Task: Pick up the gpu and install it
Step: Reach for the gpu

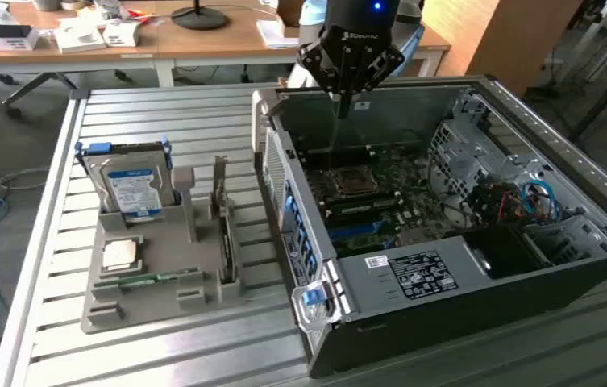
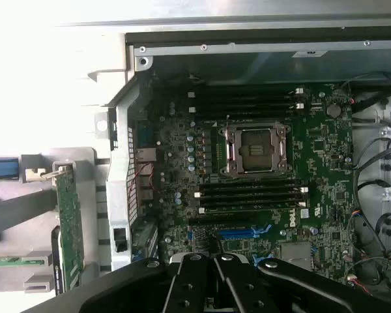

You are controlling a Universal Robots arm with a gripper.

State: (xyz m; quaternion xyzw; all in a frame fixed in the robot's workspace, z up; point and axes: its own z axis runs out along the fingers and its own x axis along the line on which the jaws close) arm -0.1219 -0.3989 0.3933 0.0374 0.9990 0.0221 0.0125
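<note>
Gpu (image 1: 223, 242) on edge in grey holder (image 1: 131, 310), beside computer case (image 1: 443, 339); gripper (image 1: 342, 105) shut, empty, hanging over motherboard (image 2: 182, 150), well apart; likely to clip case wall if swung low towards holder.

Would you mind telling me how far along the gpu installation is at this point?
Nothing looks done yet: the gpu stands in the grey holder beside the computer case, and the motherboard's blue slot is empty. In hand: the gripper hangs over the open case with its fingers shut, holding nothing. Left: the whole pick-up and install.
</note>
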